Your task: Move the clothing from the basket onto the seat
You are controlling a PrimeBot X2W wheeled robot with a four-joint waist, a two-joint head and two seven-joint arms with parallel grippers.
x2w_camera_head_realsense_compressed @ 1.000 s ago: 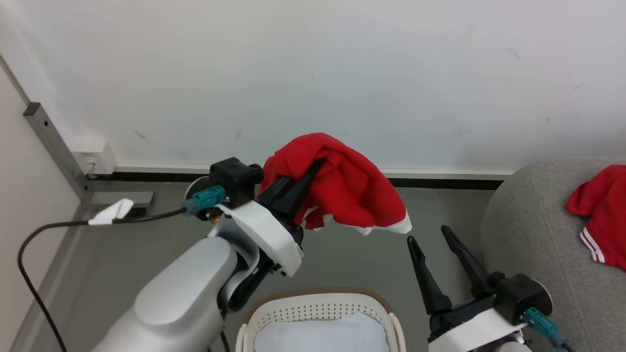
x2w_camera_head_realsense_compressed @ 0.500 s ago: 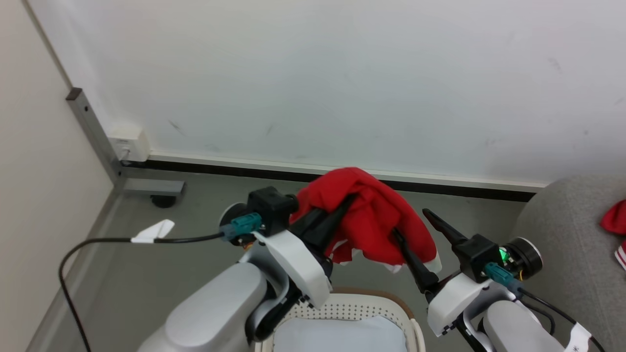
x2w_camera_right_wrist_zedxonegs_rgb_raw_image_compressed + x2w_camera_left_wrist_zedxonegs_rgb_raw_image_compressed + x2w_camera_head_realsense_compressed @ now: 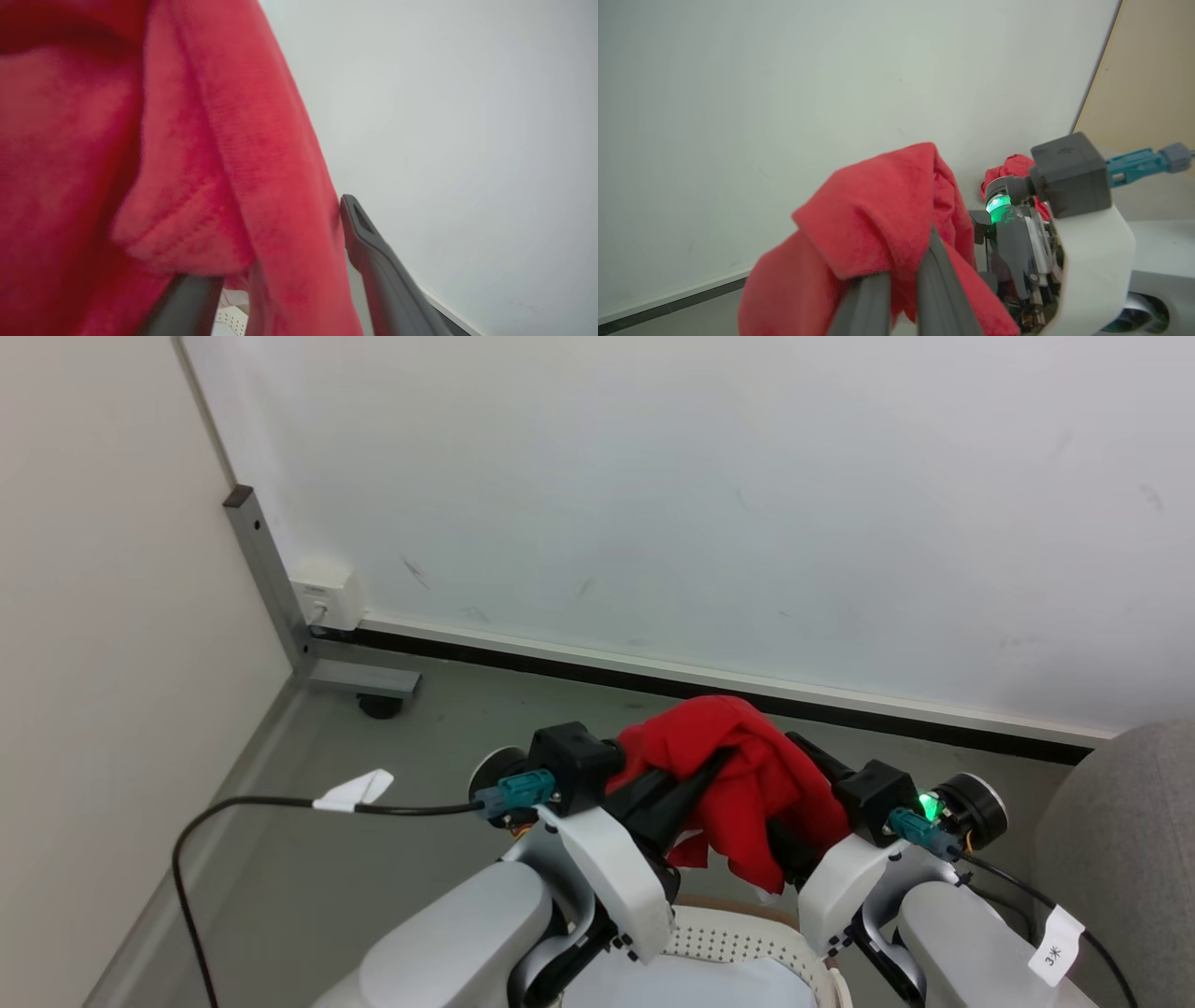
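Grey seat (image 3: 1130, 821) at your right, basket (image 3: 747, 943) below, the red clothing (image 3: 747, 784) hangs aloft clenched in your left gripper (image 3: 714, 767), right gripper (image 3: 280, 242) spread wide at its folds; mid-carry, seemingly, and next you must close the right gripper and open the left.

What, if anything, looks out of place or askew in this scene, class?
The red garment is bunched over the shut left gripper above the basket rather than hanging free, and one fold sits ungripped between the fingers of the open right gripper.
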